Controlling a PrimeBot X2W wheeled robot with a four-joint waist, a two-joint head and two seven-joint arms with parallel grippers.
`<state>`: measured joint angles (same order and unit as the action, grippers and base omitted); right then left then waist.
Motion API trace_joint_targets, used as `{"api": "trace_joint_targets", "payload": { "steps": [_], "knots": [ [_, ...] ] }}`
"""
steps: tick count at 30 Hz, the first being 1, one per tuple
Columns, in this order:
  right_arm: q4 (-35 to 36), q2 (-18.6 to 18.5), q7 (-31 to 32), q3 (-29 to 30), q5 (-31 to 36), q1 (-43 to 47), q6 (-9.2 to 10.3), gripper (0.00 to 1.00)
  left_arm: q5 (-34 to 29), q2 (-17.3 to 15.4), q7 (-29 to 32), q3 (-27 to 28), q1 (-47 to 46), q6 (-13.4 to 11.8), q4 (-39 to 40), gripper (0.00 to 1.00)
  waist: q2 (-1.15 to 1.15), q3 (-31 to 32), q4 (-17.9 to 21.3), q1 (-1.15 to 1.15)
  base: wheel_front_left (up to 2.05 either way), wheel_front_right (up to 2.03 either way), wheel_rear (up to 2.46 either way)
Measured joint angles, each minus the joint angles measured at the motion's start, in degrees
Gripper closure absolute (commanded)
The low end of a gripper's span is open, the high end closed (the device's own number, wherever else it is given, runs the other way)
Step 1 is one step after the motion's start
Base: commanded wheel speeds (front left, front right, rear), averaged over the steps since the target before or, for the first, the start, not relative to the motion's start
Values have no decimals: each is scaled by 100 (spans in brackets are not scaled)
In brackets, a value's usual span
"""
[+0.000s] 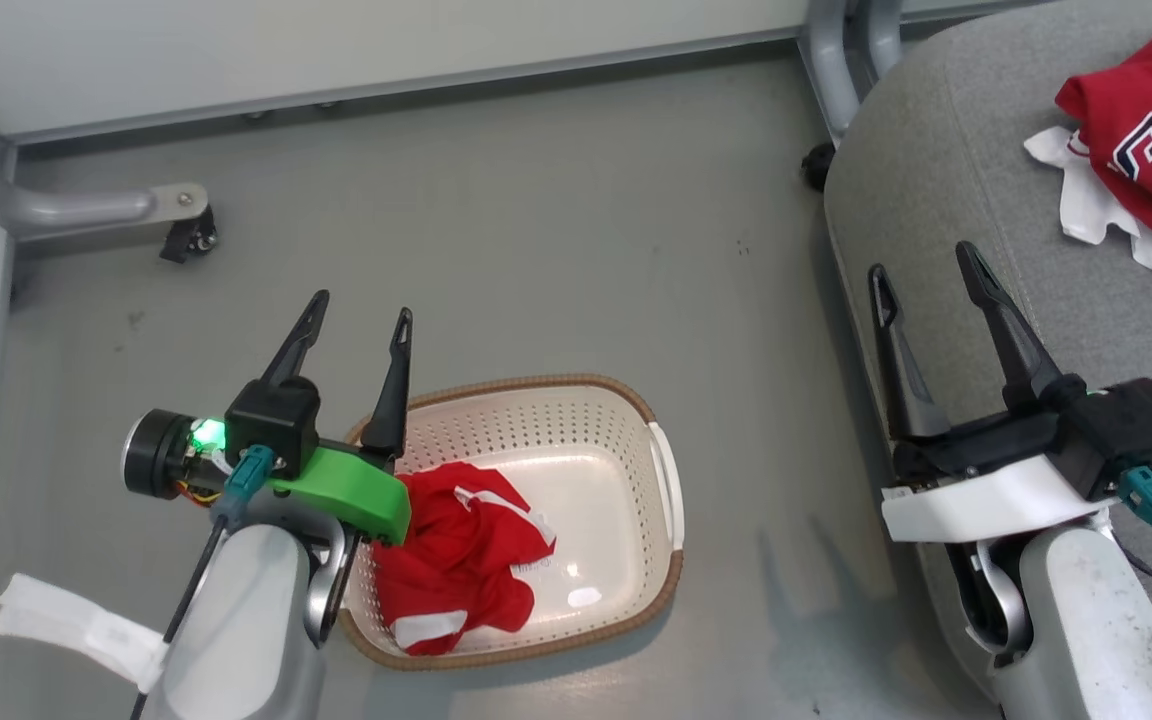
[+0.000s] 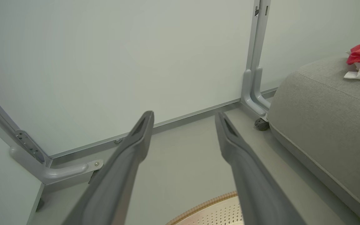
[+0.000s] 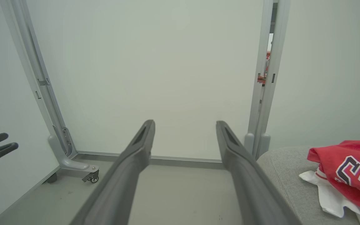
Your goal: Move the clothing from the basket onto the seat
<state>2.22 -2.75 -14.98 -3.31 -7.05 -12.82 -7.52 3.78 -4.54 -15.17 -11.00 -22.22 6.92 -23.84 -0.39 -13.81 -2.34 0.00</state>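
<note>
about half done, by the look of it: the lettered garment (image 1: 1151,150) already lies on the seat (image 1: 946,150), up at 2 o'clock in the head view, while the striped garment (image 1: 466,550) is left in the basket (image 1: 536,383) down at 6 o'clock, bunched against its 8 o'clock end. one pick and one carry remain.

the left gripper (image 1: 363,305) hangs over the basket's 10 o'clock corner, fingers spread apart with nothing between them. the right gripper (image 1: 921,260) hovers at the seat's 8 o'clock edge, likewise parted and empty (both wrist views show clear air between the fingers).

the garments look like thin, slack red knit with white trim, crumpled into soft folds; the one on the seat bears dark, white-edged letters. the basket is hard cream plastic, a rounded rectangle pierced with rows of small holes, with a brown woven-look rim and a white handle at its 3 o'clock side. the seat is coarse grey fabric, plump and round-edged, with a stitched seam.
</note>
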Motion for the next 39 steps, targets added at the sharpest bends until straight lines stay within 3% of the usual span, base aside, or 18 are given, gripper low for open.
{"api": "trace_joint_targets", "payload": {
  "steps": [16,34,39],
  "knots": [
    [375,-29,-1,-114,109,-1045,0,0,-40,-123,3,-1125,-1539,48,-2254,0,0,-1590,523,1,0,0,0],
    [678,-21,0,-211,134,-1634,0,0,-46,-342,22,-1898,-2702,51,-4526,0,0,-3090,902,1,0,0,0],
    [762,-20,0,-201,134,-1669,0,0,-76,-407,163,-2069,-2947,57,-4786,0,0,-3371,992,1,0,0,0]
  ]
}}
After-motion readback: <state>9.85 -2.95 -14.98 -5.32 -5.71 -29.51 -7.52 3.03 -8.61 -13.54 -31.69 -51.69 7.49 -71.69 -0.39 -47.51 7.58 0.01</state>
